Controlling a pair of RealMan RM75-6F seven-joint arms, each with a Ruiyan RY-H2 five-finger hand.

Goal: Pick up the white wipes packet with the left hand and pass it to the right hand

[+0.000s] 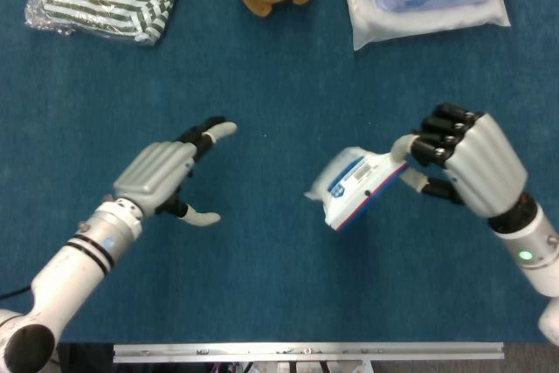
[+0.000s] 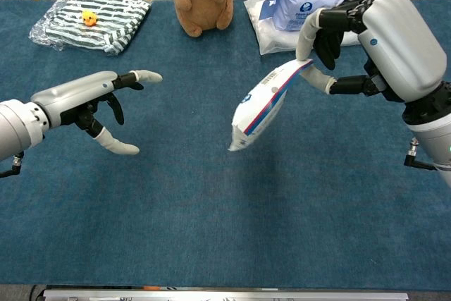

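Hanging from right hand (image 1: pixel 467 163) pinch: white wipes packet (image 1: pixel 356 186), long side slanting down toward left hand (image 1: pixel 166 174), which is drawing back, well apart, fingers spread, holding nothing.

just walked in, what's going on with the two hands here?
The right hand pinches the white wipes packet by one end, so it hangs tilted above the blue table. The left hand holds nothing, fingers spread, well apart from the packet. The handover looks done.
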